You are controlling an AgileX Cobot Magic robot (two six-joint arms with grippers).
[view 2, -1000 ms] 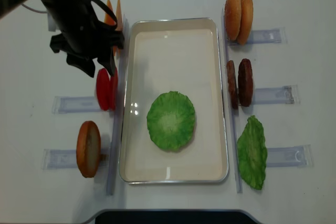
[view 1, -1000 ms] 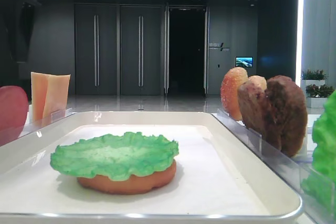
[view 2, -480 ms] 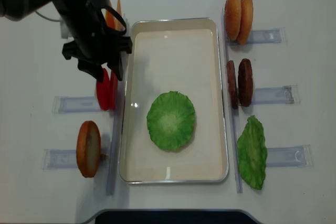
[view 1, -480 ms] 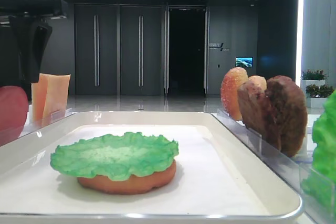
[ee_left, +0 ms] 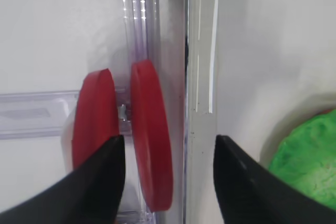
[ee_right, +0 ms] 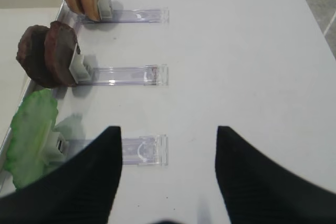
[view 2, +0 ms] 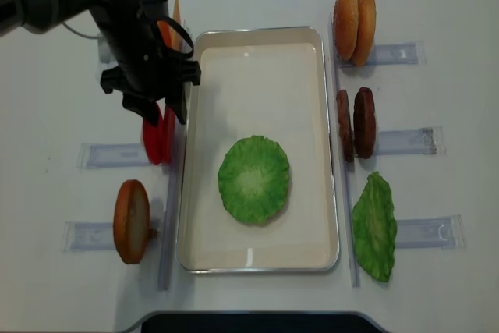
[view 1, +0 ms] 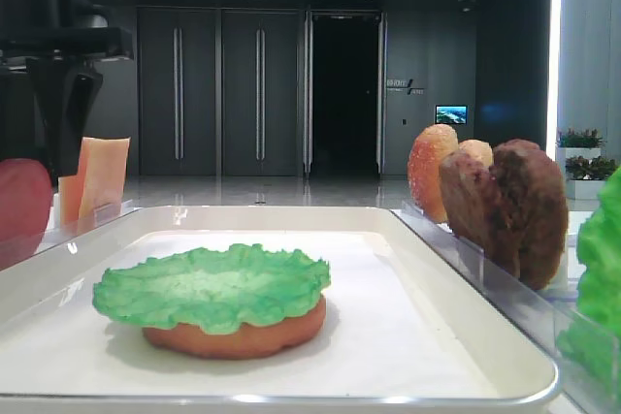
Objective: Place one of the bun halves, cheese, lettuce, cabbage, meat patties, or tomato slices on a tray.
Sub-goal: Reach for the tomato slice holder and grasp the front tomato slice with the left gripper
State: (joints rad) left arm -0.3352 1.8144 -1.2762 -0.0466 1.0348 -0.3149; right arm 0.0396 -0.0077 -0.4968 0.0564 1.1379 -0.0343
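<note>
— What's on the tray [view 2: 257,44]?
— Green ruffled lettuce [view 2: 253,178] lying flat on a bun [view 1: 238,336], centre toward six o'clock.
— Tomatoes [view 2: 158,133]?
— Two red discs on edge, nine o'clock, off-tray.

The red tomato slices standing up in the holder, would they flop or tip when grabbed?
The tomato slices probably stay stiff: they stand on edge without sagging. They look smooth, so may slip. Being thin and upright in the clear holder, a nudge could tip one.

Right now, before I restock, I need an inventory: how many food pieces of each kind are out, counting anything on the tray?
Bun halves: 4 (one sits under the leaf on the tray)
Tomato slices: 2
Meat patties: 2
Green leaves: 2
Cheese slices: 2
Total: 12
</note>
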